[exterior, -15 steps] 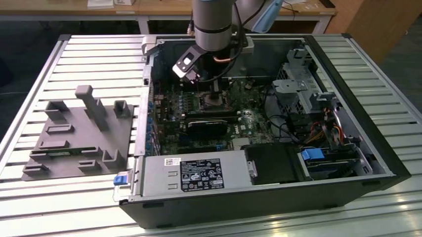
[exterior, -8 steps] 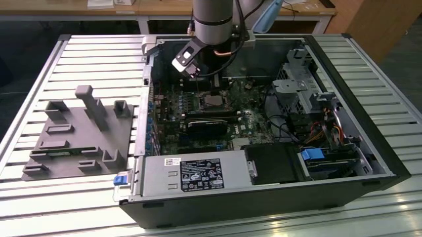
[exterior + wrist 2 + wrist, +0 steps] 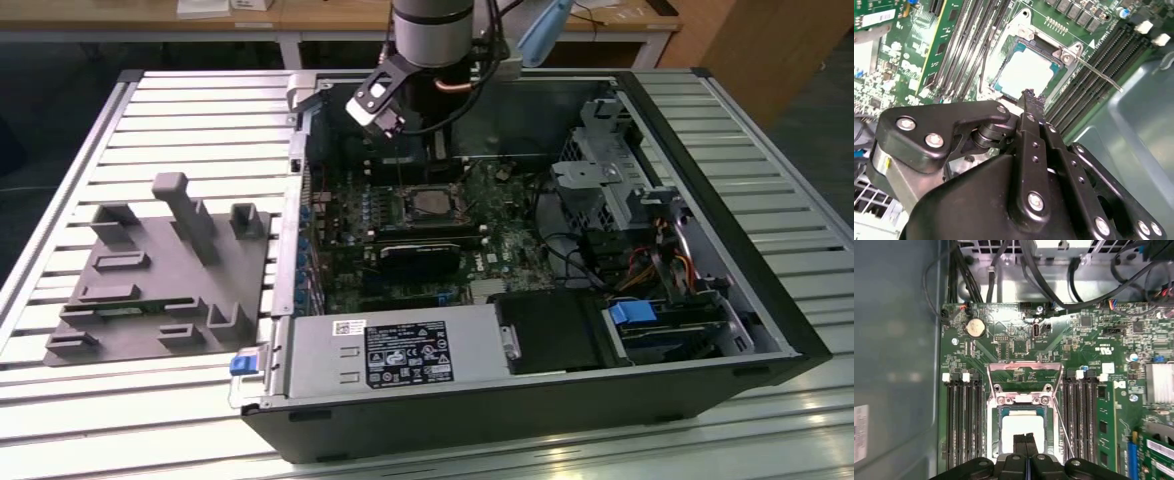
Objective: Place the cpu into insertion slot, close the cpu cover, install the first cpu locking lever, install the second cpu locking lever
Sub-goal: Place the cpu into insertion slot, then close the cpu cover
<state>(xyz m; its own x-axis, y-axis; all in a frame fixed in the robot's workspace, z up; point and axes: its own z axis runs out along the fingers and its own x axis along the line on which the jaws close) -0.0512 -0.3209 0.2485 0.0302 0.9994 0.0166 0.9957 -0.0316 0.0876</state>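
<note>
The slatted metal table (image 3: 134, 420) bears an open computer case (image 3: 534, 420) and, on the exterior view's left, a grey fixture tray (image 3: 147, 300). Deeper in, the cpu (image 3: 1024, 422) lies in the insertion slot (image 3: 995, 432) — the cpu cover (image 3: 1024, 364) raised open — with the gripper (image 3: 1024, 436) close over it, jaws pressed together, holding nothing. Wooden desks (image 3: 334, 15) stand behind.

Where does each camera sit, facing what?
Exterior view: off-arm, high, looking down into the computer case; arm over the motherboard.
First wrist view: on the wrist, looking down past the shut hand at the cpu.
Second wrist view: on the wrist, oblique, behind the hand.
Both wrist views share hand and cpu.
</note>
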